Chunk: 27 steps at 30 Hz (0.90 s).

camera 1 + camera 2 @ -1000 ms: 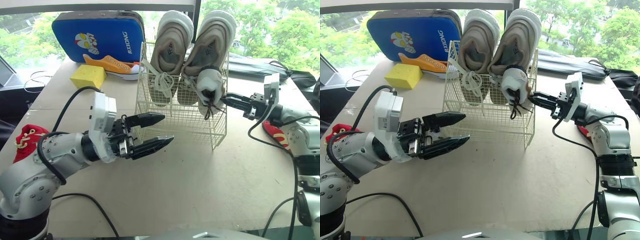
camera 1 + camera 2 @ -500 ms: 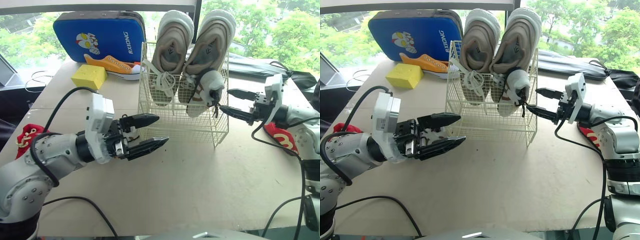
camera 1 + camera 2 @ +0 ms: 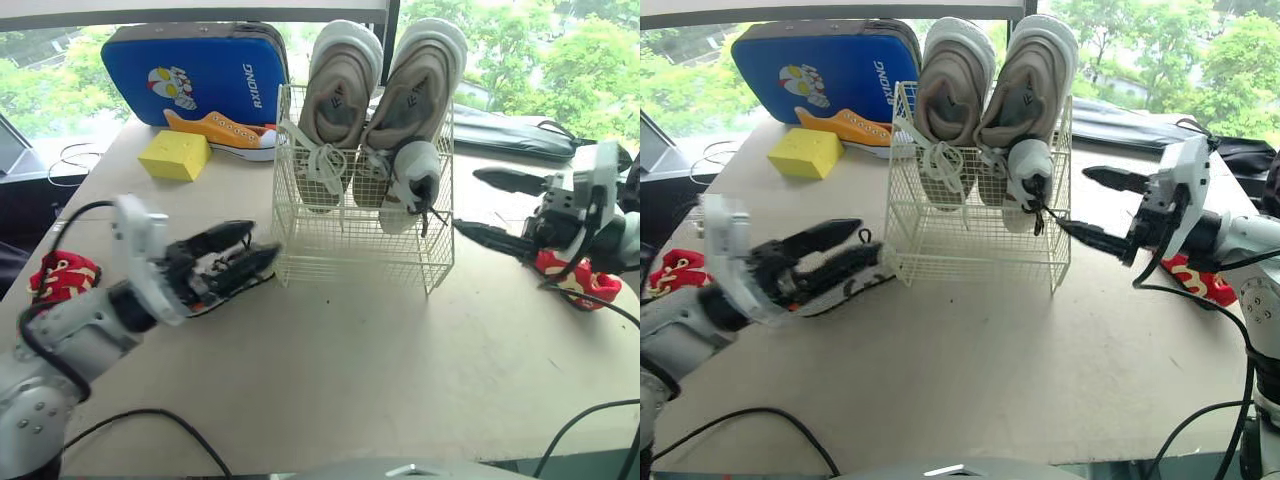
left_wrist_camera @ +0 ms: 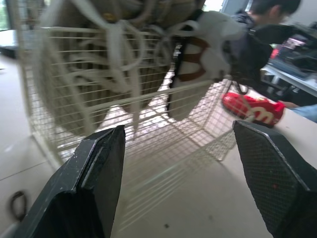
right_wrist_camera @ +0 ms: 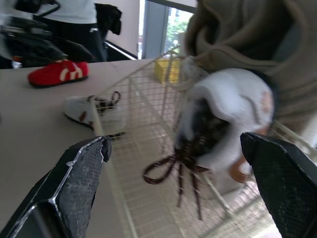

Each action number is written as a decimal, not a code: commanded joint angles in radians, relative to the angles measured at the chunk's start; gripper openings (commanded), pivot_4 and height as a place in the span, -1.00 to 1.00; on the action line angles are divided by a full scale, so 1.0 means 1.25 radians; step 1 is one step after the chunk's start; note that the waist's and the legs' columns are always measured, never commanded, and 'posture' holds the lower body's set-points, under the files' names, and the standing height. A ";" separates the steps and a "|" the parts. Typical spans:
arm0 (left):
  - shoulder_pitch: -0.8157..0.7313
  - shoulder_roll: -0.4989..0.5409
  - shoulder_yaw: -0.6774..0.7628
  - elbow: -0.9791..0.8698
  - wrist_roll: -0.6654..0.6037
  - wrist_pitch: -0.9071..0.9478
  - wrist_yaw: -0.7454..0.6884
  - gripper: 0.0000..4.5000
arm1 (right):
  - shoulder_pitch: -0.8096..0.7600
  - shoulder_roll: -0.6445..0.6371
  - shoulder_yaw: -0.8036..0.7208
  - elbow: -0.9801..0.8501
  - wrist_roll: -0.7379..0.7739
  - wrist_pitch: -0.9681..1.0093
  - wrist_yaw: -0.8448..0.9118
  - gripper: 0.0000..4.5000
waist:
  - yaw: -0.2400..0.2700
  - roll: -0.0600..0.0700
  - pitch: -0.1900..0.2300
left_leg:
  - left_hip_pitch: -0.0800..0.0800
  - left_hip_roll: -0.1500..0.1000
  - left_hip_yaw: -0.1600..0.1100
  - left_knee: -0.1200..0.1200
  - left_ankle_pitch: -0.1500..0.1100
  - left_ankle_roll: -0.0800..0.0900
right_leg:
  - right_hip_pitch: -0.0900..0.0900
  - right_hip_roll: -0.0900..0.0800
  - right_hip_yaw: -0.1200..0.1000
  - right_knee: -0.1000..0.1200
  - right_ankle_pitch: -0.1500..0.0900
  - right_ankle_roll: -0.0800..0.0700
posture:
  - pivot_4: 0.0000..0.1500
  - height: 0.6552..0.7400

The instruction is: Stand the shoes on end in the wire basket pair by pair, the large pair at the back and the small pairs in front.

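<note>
blurred left end effector (image 3: 262, 243) partly hides white shoe (image 5: 92, 113).

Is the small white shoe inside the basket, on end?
Inside, on end: the small white shoe sits within the wire basket walls before the large pair, laces dangling.

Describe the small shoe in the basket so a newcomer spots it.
Find the wire basket on the table, two large beige shoes upright at its back. In front of the right one stands the small white shoe, the only one with dark laces.
</note>
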 commanded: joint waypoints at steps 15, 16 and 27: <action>-0.924 0.086 -0.825 1.224 0.831 -0.277 -0.761 0.69 | 0.075 -0.030 0.051 -0.224 0.102 0.039 -0.058 0.99 | 0.009 -0.006 -0.002 | -0.005 -0.007 0.001 0.001 0.001 -0.001 | -0.003 0.005 -0.002 0.001 -0.001 -0.002 | 1.00 1.00; -0.960 0.056 -0.842 1.287 0.867 -0.309 -0.769 0.69 | 0.088 -0.033 0.039 -0.240 0.116 0.044 -0.077 0.99 | 0.007 -0.006 -0.002 | -0.007 -0.007 0.001 0.001 0.001 -0.001 | -0.004 0.005 -0.002 0.001 -0.001 -0.002 | 1.00 1.00; -0.981 0.020 -1.127 1.339 0.753 -0.327 -0.819 0.69 | 0.225 -0.101 -0.087 -0.352 0.251 0.061 -0.237 0.99 | -0.002 -0.008 -0.003 | -0.006 -0.004 0.001 0.005 -0.003 0.007 | -0.004 -0.008 -0.004 0.001 -0.002 -0.001 | 1.00 1.00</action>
